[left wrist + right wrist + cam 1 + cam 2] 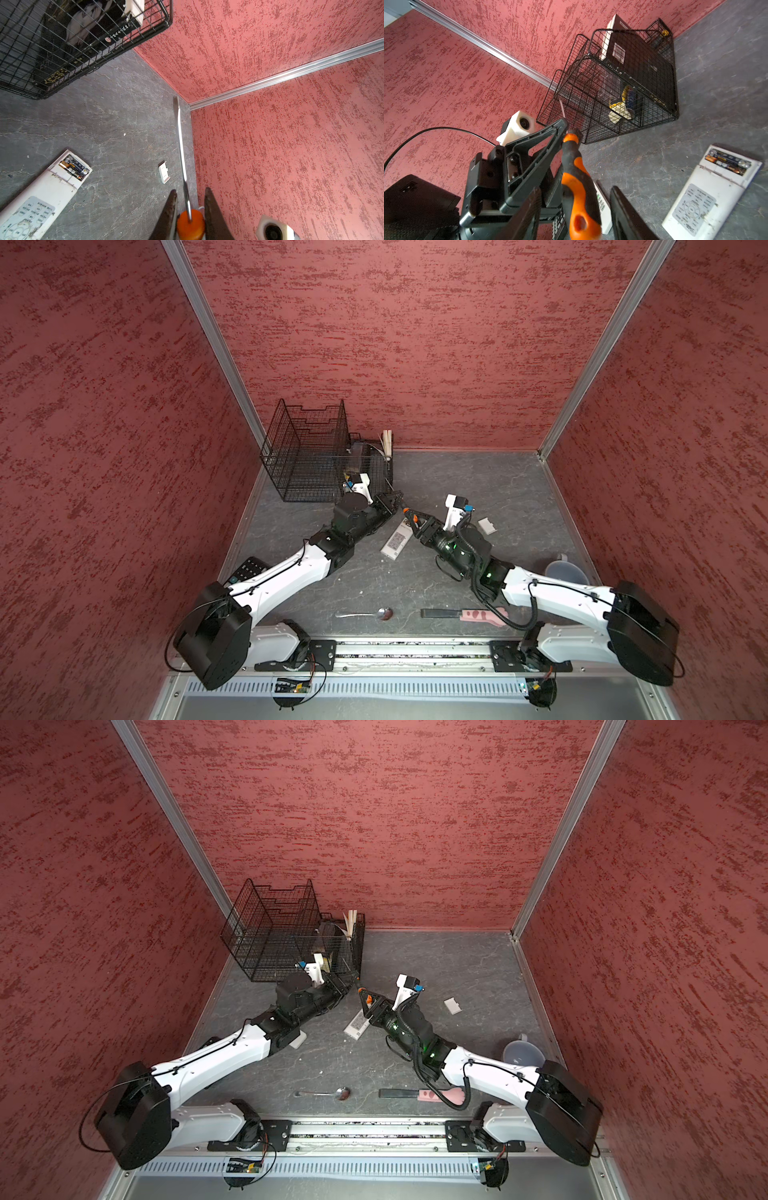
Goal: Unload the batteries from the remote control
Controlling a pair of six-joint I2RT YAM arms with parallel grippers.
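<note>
Black batteries [74, 168], 1 o'clock end of remote [52, 193], look light, slick, so pry one end; left fingers [168, 214] clamp screwdriver [190, 224], right fingers [625, 212] unclear.

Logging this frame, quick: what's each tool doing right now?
Left tool: shut on the screwdriver, at its orange collar.
Right tool: open around the screwdriver's handle, gaps on both sides.

White shells are joined by black joints on the left arm [286, 568] and the right arm [552, 593], with bulky black housings at the shoulders. A thin black wire is clipped along each. Green lights [490, 573] and a coiled black cable [430, 1085] are seen on the right arm. The left gripper [570, 128] is fitted with black fingers [533, 143] pierced by triangular cut-outs
</note>
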